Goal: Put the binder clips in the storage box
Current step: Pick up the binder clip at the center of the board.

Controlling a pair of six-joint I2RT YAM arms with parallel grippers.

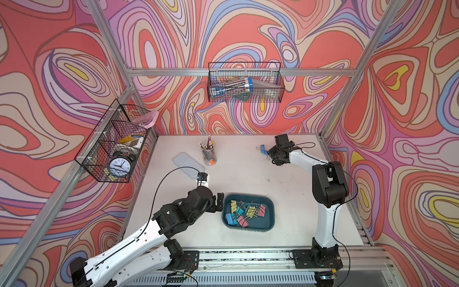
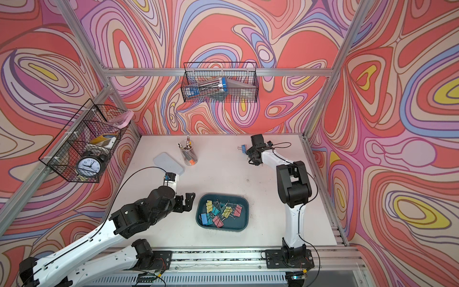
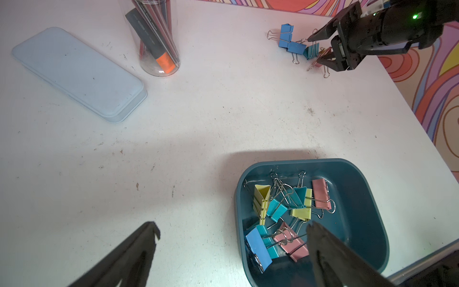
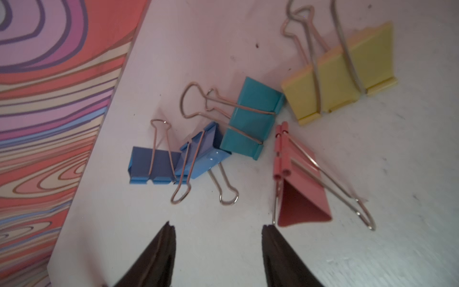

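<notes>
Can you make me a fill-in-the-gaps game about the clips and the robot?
1. ____ loose clips lie on the table.
2. The right pincer by them holds ____.
3. Beside the box, the left pincer is wide ____.
4. The marker in the cup has an ____ end.
Missing words: five, nothing, open, orange.

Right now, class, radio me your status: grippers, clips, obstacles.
Left gripper open beside storage box. Right gripper open, empty, over five loose binder clips. Other clips already boxed. Pen cup, lid aside.
</notes>
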